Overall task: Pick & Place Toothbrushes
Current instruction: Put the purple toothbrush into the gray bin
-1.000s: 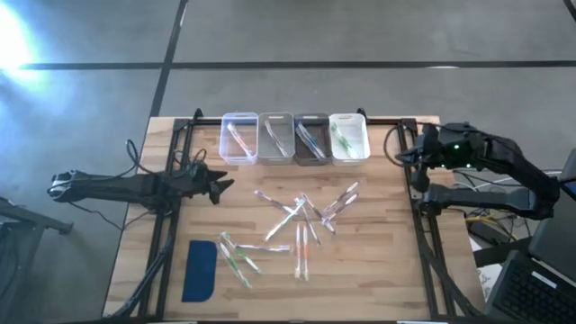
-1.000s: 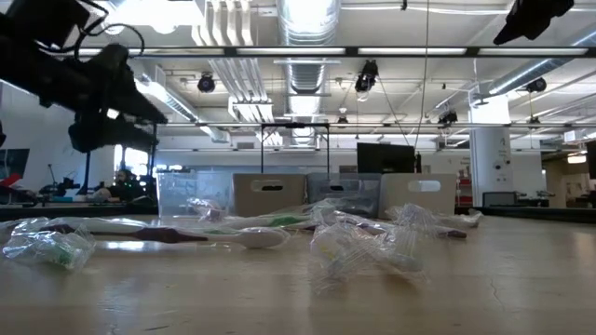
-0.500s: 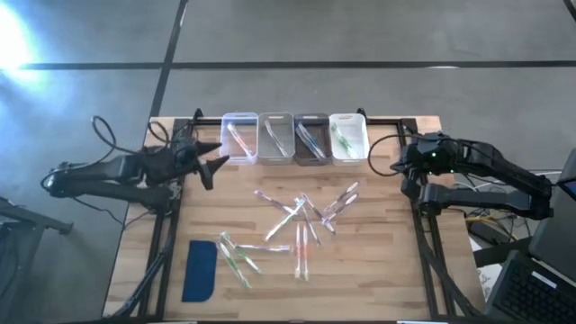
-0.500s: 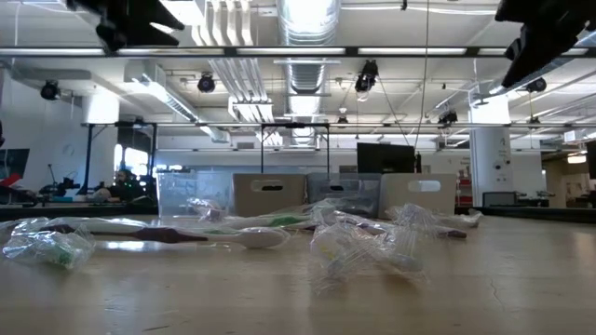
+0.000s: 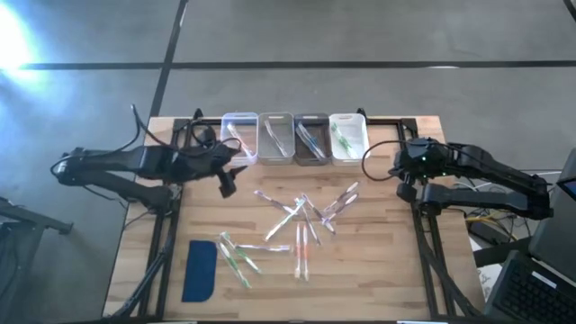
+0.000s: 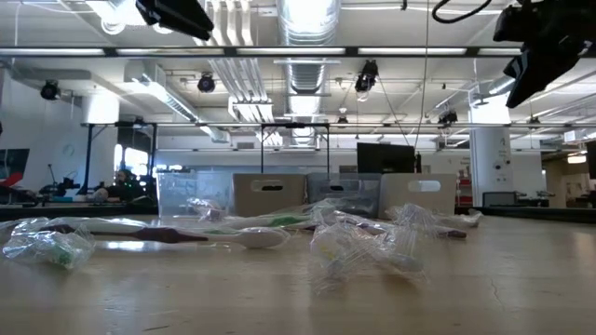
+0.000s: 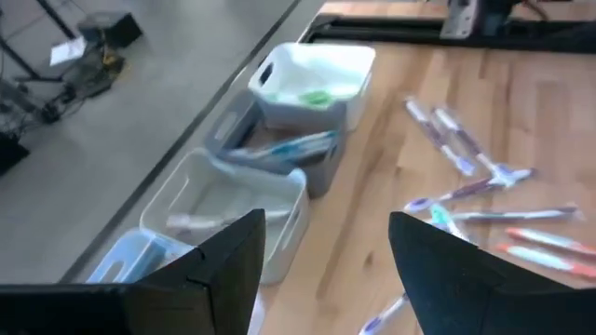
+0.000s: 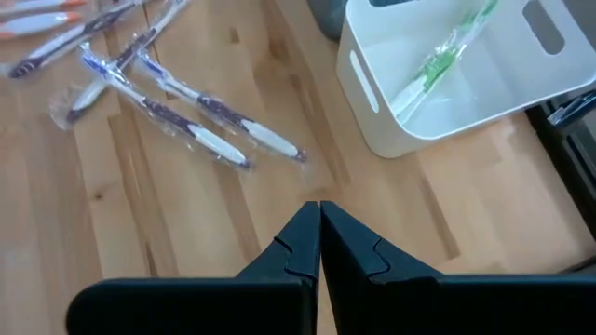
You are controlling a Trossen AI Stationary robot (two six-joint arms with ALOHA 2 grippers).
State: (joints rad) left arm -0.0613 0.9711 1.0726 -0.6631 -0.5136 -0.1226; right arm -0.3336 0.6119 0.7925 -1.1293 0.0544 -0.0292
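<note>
toothbrushes (image 5: 301, 220) lie scattered mid-table in the high view, a few more in the four bins (image 5: 294, 138) at the far edge. left gripper (image 5: 230, 174) hovers near the leftmost bin. low view: wrapped toothbrushes (image 6: 358, 242) on the wood. left wrist view: its jaws stand wide, empty. right wrist view: right gripper (image 8: 319, 244) pressed closed, empty, beside the white bin (image 8: 447, 79).
</note>
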